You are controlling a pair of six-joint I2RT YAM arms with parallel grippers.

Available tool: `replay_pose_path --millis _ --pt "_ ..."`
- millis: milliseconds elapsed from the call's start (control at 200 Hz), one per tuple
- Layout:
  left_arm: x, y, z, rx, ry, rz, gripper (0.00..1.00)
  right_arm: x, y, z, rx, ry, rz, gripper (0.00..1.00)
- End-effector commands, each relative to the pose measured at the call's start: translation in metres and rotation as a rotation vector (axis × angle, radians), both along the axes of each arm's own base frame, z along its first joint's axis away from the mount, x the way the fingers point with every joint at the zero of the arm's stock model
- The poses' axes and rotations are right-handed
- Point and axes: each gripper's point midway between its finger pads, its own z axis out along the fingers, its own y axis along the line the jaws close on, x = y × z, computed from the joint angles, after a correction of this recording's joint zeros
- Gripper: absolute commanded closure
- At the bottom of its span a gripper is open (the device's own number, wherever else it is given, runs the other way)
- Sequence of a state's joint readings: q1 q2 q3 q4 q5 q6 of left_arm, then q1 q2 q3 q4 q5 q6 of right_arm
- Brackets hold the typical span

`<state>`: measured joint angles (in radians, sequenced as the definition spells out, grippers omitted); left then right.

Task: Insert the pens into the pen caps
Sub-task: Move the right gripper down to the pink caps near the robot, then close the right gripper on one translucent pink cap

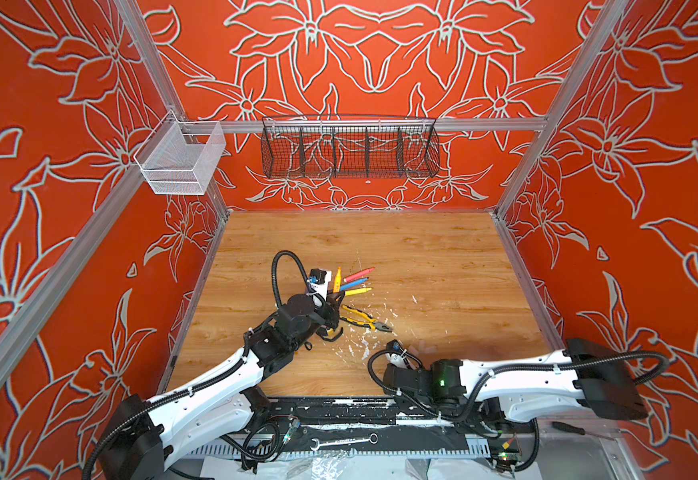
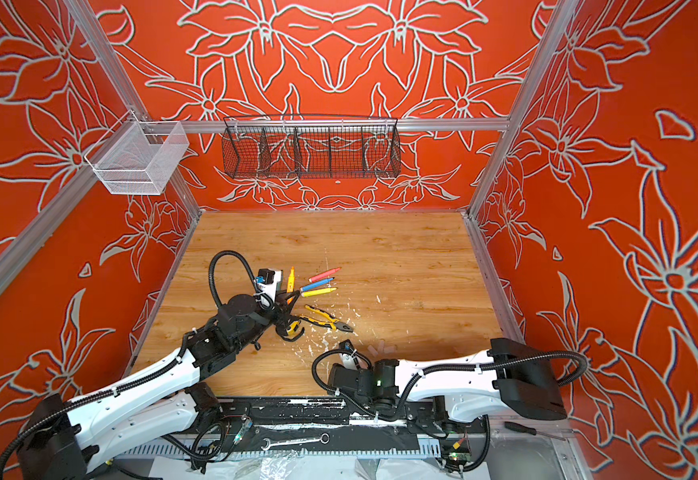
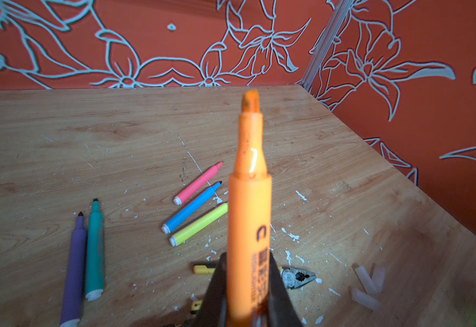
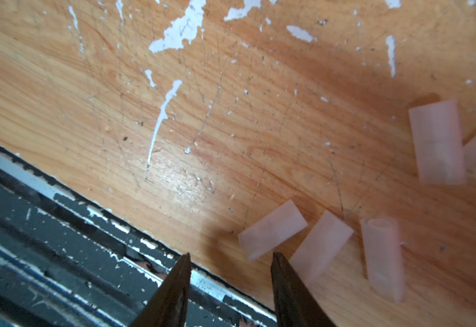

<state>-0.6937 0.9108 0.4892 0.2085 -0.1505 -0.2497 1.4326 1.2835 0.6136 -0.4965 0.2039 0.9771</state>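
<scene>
My left gripper (image 3: 246, 283) is shut on the barrel of an orange pen (image 3: 248, 212), and the bare tip points up and away. In both top views this orange pen (image 1: 337, 277) (image 2: 291, 277) stands over the table's middle left. Pink (image 3: 198, 184), blue (image 3: 191, 208) and yellow (image 3: 200, 223) pens lie together on the wood. Purple (image 3: 74, 271) and green (image 3: 94, 252) pens lie side by side apart from them. Several clear pen caps (image 4: 272, 229) (image 1: 422, 347) lie near the front edge. My right gripper (image 4: 229, 257) hangs open and empty just beside the nearest cap.
Yellow-and-black pliers (image 1: 366, 320) lie between the pens and the caps, among white flecks. The black front rail (image 4: 61, 240) runs under my right fingers. A wrench (image 1: 343, 441) and a screwdriver (image 1: 571, 428) lie in front of the table. A white mesh basket (image 1: 181, 160) and a black wire basket (image 1: 349, 149) hang on the walls.
</scene>
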Motion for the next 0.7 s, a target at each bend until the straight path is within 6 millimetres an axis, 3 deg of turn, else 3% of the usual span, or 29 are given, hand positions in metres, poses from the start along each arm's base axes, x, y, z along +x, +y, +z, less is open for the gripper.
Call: replay_pose_path --millis 0,255,696 --pt "-0.001 -0.002 0.01 -0.02 -0.03 -0.012 1.0 0.011 0.002 0.003 -0.015 -0.044 -0.031 0.51" --pt "-0.001 -0.003 0.01 -0.023 -0.032 -0.018 1.0 0.024 -0.012 -0.003 -0.067 -0.09 -0.066 0.5" --pt "-0.001 -0.003 0.01 -0.017 -0.032 -0.023 1.0 0.03 0.001 -0.006 -0.076 -0.098 -0.052 0.53"
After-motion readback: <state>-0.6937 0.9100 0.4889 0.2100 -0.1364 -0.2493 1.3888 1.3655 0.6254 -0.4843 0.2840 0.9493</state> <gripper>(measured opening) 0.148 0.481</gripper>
